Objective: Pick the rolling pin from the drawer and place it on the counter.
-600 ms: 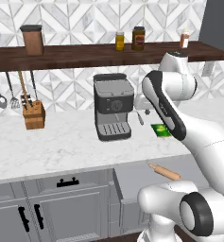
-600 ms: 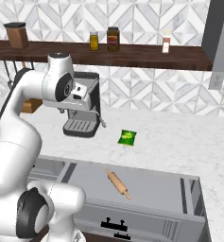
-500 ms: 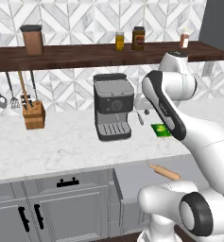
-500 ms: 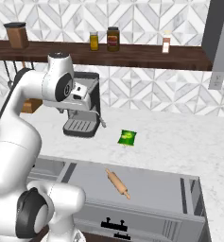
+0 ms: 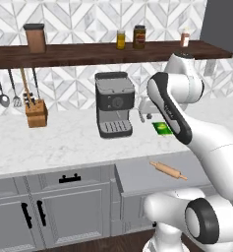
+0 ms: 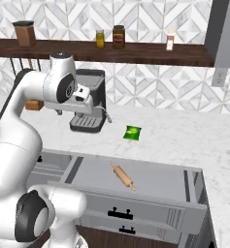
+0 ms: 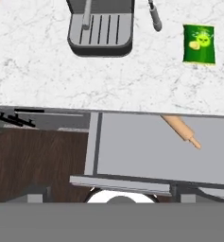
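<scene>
White marble table [image 5: 64, 142] with grey veins runs the whole width over grey cabinets. Sitting on it: a grey coffee machine [image 5: 114, 103] about mid-way, a wooden knife block [image 5: 36, 112] well off to its left, and a small green packet [image 6: 132, 132] lying flat just to the machine's right. The drawer [image 6: 155, 181] below is pulled open, plain grey inside, and the rolling pin [image 6: 123, 176] lies diagonally on its floor. Dark wooden wall shelf [image 5: 88, 51] up top carries a brown canister [image 5: 35, 37], two jars [image 5: 131, 38] and a small bottle [image 5: 185, 37].
</scene>
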{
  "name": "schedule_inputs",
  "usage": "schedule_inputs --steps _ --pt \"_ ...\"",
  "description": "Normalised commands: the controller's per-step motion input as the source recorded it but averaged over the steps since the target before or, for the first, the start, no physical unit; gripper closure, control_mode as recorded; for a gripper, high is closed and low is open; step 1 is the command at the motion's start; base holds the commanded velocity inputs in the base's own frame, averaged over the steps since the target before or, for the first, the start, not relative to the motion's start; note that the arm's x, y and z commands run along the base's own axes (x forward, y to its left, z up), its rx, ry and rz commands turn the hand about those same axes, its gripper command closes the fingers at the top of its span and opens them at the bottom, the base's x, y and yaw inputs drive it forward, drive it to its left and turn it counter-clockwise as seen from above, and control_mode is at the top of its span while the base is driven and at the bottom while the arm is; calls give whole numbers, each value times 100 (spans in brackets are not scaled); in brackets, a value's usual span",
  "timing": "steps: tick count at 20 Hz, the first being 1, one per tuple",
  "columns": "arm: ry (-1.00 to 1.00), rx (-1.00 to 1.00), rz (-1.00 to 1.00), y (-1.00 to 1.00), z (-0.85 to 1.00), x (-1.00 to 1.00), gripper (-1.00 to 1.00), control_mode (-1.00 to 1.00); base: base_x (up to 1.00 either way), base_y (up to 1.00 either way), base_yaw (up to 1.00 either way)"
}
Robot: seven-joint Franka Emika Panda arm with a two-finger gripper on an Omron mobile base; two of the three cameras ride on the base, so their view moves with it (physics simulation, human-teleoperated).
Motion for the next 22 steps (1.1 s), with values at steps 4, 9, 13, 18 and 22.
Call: schedule_inputs --steps 4,9,13,18,22 --pt "0 0 0 0 0 0 -100 100 -60 -22 -1" --pt "0 0 0 0 0 0 -100 100 -15 -61 0" --pt "0 0 0 0 0 0 -100 100 0 -69 0" --pt "0 0 0 0 0 0 -100 100 -9 -33 0" --pt "0 0 0 0 0 0 -100 100 -9 0 0"
